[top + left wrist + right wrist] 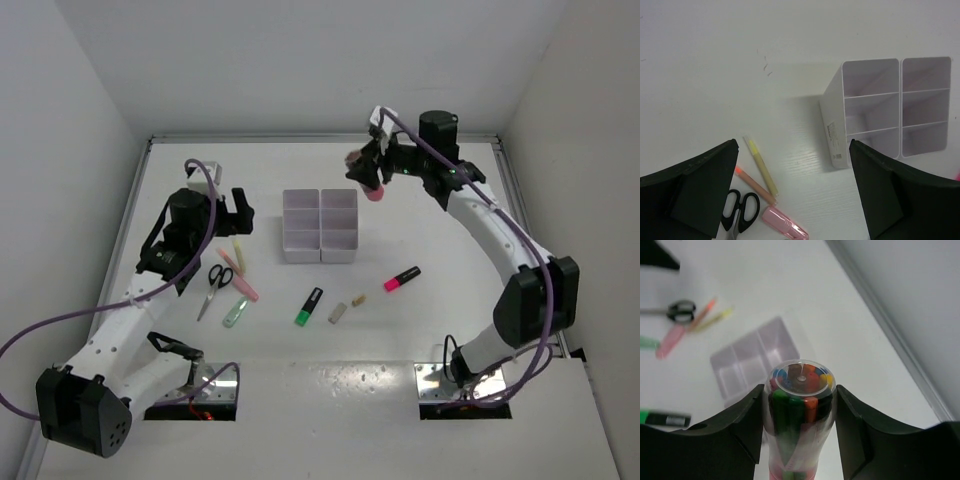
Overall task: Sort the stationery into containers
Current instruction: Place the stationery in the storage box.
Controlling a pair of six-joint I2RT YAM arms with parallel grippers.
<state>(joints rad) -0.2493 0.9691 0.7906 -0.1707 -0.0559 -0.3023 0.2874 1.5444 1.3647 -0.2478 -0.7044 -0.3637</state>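
Right up close I see a clear round plastic tube full of coloured pens (801, 400). My right gripper (800, 390) is half closed and squeezes it, by the far right corner of the white plastic box with 6 little bins (300, 256). My left gripper (793, 150) is wide open with nothing in it, near the black scissors (213, 283) and pastel pens (240, 270) on the table.

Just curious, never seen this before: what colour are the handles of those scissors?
Black. The scissors show best in the left wrist view.
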